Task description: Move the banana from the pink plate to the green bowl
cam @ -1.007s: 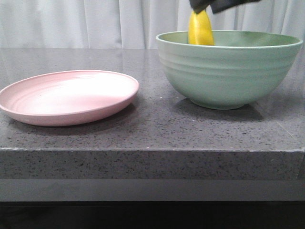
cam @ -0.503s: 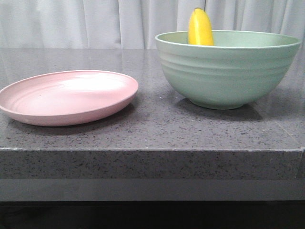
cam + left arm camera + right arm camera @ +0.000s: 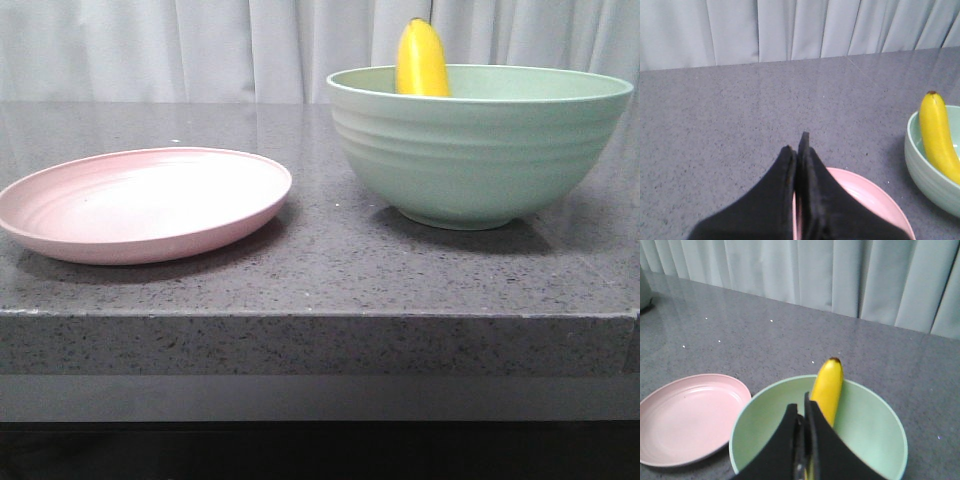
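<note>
The yellow banana [image 3: 421,60] leans inside the green bowl [image 3: 480,150] at the right of the counter, its dark tip sticking up over the far rim. It also shows in the right wrist view [image 3: 827,390] and in the left wrist view [image 3: 937,137]. The pink plate [image 3: 145,203] lies empty at the left. My right gripper [image 3: 802,410] is shut and empty, raised above the bowl [image 3: 865,430]. My left gripper [image 3: 796,145] is shut and empty above the pink plate [image 3: 865,197]. Neither gripper shows in the front view.
The dark speckled stone counter [image 3: 320,270] has a front edge close to the camera. White curtains [image 3: 200,50] hang behind it. The plate [image 3: 685,417] and the bowl stand side by side with a small gap between them.
My right gripper has let go of the banana and risen out of the front view. The banana stays leaning in the bowl.
</note>
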{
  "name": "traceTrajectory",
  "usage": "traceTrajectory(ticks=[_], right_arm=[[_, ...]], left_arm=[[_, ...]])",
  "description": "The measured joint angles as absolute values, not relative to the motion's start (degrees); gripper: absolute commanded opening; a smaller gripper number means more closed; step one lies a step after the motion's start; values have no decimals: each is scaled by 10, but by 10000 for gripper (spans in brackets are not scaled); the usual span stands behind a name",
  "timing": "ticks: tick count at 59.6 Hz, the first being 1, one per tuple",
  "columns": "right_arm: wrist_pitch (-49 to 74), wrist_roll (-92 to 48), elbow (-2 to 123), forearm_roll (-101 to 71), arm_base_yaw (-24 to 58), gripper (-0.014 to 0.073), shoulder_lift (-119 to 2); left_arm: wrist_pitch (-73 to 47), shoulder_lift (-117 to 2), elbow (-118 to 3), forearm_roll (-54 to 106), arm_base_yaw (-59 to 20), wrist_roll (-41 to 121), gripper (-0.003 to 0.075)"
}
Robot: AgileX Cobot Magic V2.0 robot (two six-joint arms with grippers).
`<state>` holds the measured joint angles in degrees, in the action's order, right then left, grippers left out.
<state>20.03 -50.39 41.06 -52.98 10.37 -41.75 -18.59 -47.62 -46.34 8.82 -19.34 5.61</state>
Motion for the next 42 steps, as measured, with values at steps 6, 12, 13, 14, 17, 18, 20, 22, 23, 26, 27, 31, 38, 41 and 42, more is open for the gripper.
traceTrajectory(ticks=[6, 12, 13, 14, 17, 18, 20, 22, 23, 26, 27, 31, 38, 41, 42], right_arm=[[186, -504, 342, -531, 104, -107, -352], [183, -504, 286, -534, 104, -107, -286], [183, -504, 276, -535, 104, -107, -272], [183, -504, 270, -535, 104, -107, -263], [183, -504, 251, -537, 104, -107, -234], [183, -504, 244, -538, 104, -107, -223], [182, -504, 232, -541, 104, -107, -199], [182, -504, 224, -543, 104, -107, -184], [182, -504, 221, -544, 104, -107, -179], [182, -504, 216, -547, 104, -107, -167], [182, -504, 216, -548, 104, -107, -163], [181, -504, 215, -553, 104, -107, -159], [179, -504, 215, -554, 104, -107, -158], [179, -504, 215, -555, 104, -107, -158], [179, -504, 215, -555, 104, -107, -158]], left_arm=[[-171, -394, -382, 88, -193, 56, -20], [-167, -308, -312, 89, -193, 56, -20], [-166, -297, -304, 89, -193, 56, -20], [-166, -282, -296, 91, -193, 56, -20], [-165, -247, -267, 99, -193, 56, -20], [-165, -233, -261, 101, -193, 56, -20], [-165, -208, -243, 109, -193, 56, -20], [-164, -189, -231, 114, -193, 56, -20], [-164, -179, -224, 116, -193, 56, -20], [-164, -158, -211, 120, -193, 56, -20], [-164, -153, -208, 121, -193, 56, -20], [-164, -132, -198, 122, -193, 56, -20], [-162, -121, -197, 124, -193, 56, -20], [-162, -121, -197, 125, -193, 56, -20], [-162, -121, -197, 125, -193, 56, -20]])
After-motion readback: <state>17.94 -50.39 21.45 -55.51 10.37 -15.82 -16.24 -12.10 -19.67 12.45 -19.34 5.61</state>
